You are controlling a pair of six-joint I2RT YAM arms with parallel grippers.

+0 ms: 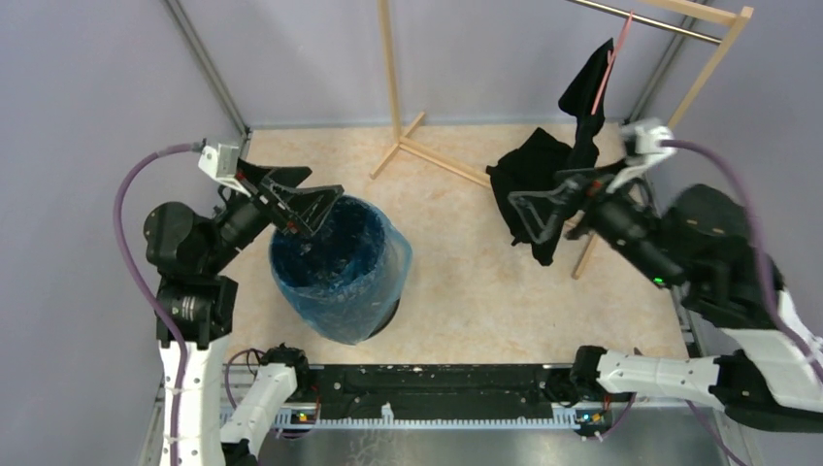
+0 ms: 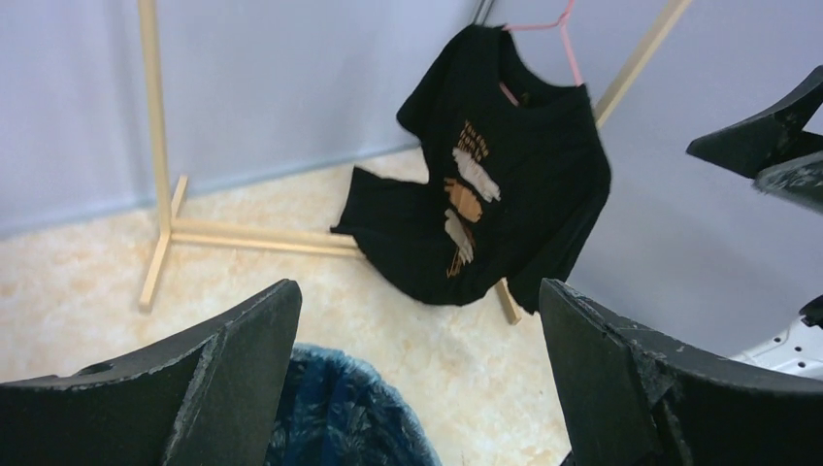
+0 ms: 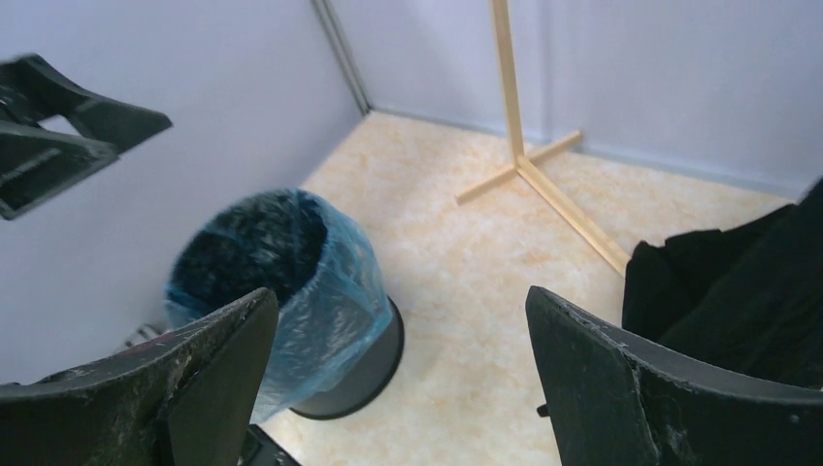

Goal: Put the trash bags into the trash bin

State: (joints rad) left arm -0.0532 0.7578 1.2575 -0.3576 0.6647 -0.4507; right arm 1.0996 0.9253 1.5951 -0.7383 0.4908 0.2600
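Observation:
The black trash bin stands on the floor at the left, lined with the light-blue trash bag, whose film is folded over the rim and hangs down the outside. Both show in the right wrist view, the bag over the bin. The bag's rim shows in the left wrist view. My left gripper is open and empty, just above the bin's far-left rim. My right gripper is open and empty, raised at the right beside the black garment.
A wooden rack stands at the back, its foot bars on the floor. A black T-shirt hangs from it on a pink hanger, with more black cloth below. Grey walls close in three sides.

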